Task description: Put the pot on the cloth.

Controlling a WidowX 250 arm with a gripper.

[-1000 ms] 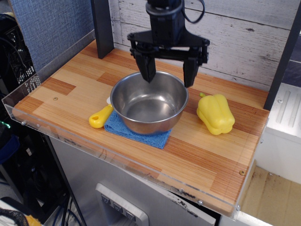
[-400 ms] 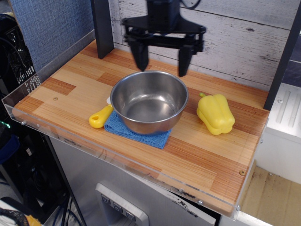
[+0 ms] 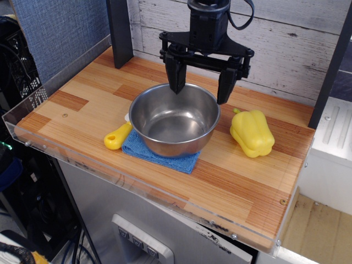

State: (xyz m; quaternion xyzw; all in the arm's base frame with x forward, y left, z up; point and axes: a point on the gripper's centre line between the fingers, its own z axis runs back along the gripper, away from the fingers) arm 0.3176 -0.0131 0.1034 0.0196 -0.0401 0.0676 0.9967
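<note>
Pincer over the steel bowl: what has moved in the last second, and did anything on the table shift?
The black pincer, open and empty throughout, rose and drifted left, then came back down and moved right; it now hangs over the far rim of the round shiny steel bowl. The bowl stayed on the square blue cloth, and the yellow pepper and yellow handle did not move.

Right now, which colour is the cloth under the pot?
Blue cloth, seen in the only view.

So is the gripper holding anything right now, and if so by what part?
Nothing is held. The gripper is open above the back rim of the pot, which sits on the cloth.
</note>
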